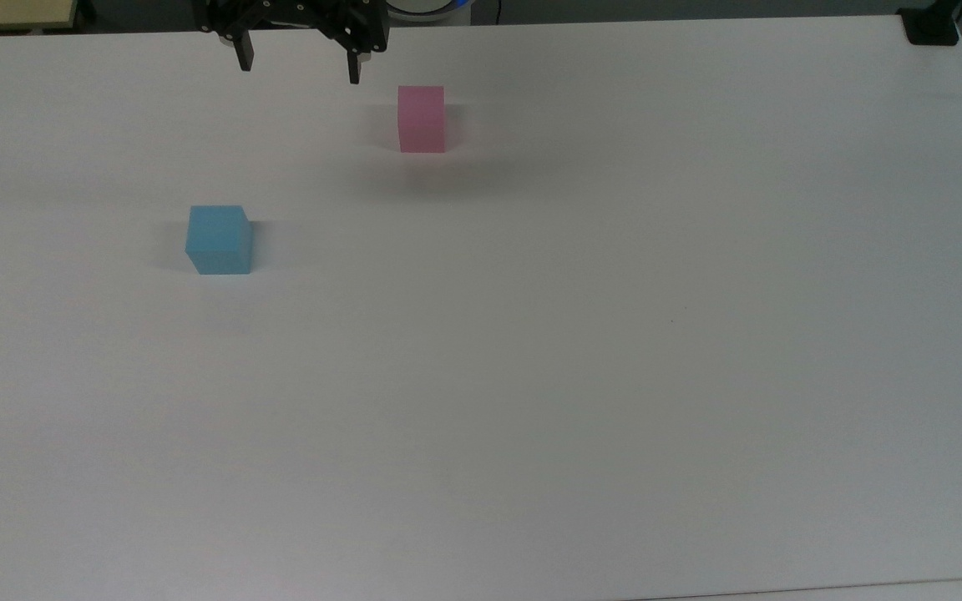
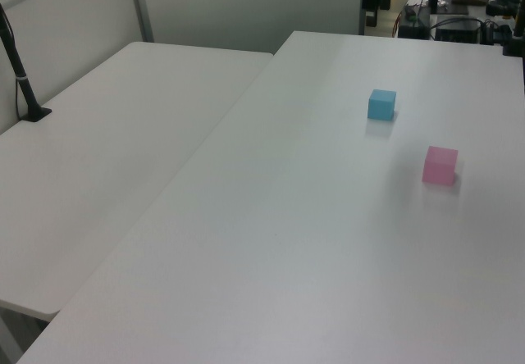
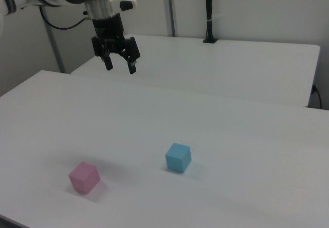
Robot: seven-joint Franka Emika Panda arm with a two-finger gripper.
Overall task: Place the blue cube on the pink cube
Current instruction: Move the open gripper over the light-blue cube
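blue cube point(image 1: 219, 239) at top view's 9 o'clock, alone on white table point(image 1: 581, 351) | gripper point(image 1: 298, 70) at 12, high, fingers wide, empty | pink cube point(image 1: 421, 118) between 11 and 12 | advice: descend centred, square to faces.

a robotics lab or office workroom

plain white tables point(image 2: 271, 216) pushed together, grey partition walls point(image 2: 246, 7), a clamped black camera pole point(image 3: 208, 12), and cabled electronics point(image 2: 459, 24) at the back.

A plain sky-blue cube point(image 1: 219, 239), a plain pale pink cube point(image 1: 421, 118), a white table point(image 1: 531, 376), a black pincer point(image 1: 299, 72).
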